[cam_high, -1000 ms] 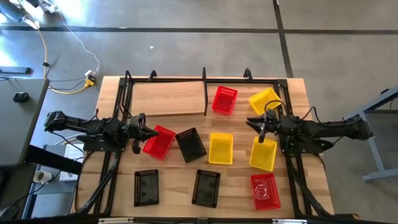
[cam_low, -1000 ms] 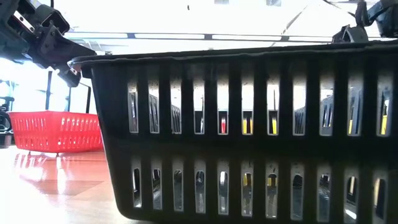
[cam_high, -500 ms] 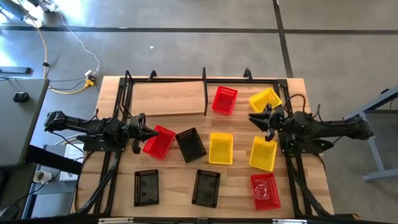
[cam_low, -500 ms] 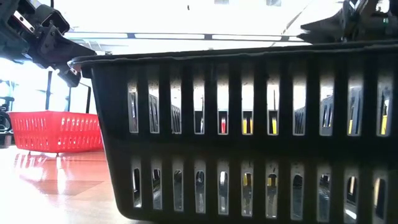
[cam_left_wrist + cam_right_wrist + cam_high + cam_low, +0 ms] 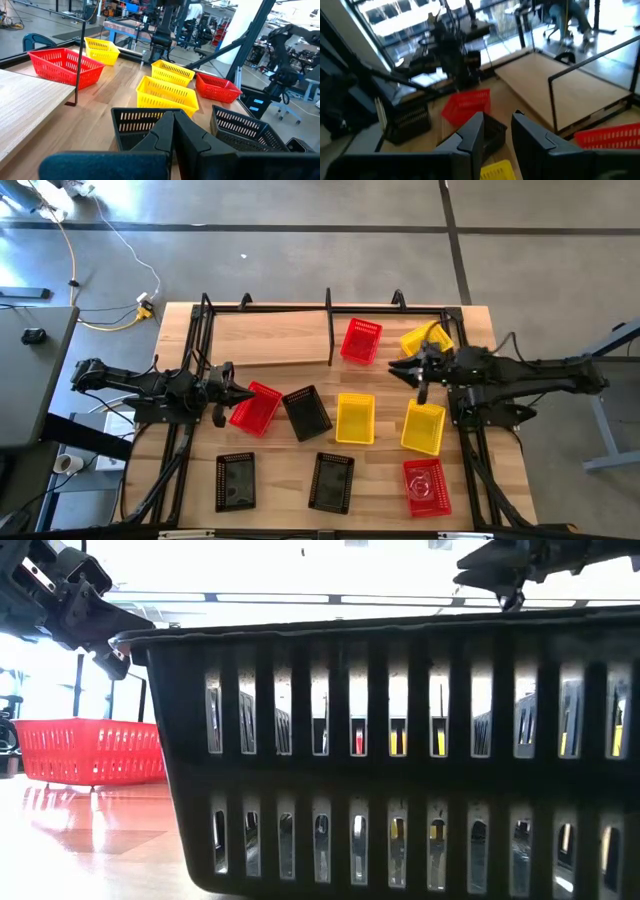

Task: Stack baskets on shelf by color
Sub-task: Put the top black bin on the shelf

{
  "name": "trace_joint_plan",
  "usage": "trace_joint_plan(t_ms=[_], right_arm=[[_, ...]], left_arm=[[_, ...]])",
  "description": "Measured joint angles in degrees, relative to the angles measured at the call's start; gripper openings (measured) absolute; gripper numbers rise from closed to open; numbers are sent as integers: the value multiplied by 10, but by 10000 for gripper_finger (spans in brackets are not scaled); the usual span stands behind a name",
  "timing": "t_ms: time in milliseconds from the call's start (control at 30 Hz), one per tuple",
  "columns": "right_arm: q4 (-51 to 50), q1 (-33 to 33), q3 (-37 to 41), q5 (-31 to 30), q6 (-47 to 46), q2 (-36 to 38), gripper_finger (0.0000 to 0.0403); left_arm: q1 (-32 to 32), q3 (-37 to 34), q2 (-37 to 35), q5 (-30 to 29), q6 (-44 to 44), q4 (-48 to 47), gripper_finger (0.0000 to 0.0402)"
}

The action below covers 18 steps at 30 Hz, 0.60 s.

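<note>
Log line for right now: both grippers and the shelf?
left gripper: shut, by red basket | right gripper: open, empty, above table | shelf: empty

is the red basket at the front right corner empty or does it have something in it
Not empty: the high view shows a clear, glassy object inside the red plastic mesh basket; what it is, cannot tell.

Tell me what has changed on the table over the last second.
The right hand has swung away from the yellow basket near the table's right edge toward the shelf, carrying nothing, its fingers apart. The left hand stays shut by the red basket; no basket moved.
</note>
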State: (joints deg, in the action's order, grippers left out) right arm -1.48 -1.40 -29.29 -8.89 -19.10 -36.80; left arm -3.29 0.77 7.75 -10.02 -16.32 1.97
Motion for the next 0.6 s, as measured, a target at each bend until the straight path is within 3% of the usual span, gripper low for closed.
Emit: trace_joint_plan(t_ms=[300, 600], right_arm=[[-1, -61, -77, 2, 3, -158, 87], [-3, -110, -181, 2, 69, -282, 87]], left_arm=[[0, 0, 0, 0, 0, 0, 0], [0, 0, 0, 0, 0, 0, 0]])
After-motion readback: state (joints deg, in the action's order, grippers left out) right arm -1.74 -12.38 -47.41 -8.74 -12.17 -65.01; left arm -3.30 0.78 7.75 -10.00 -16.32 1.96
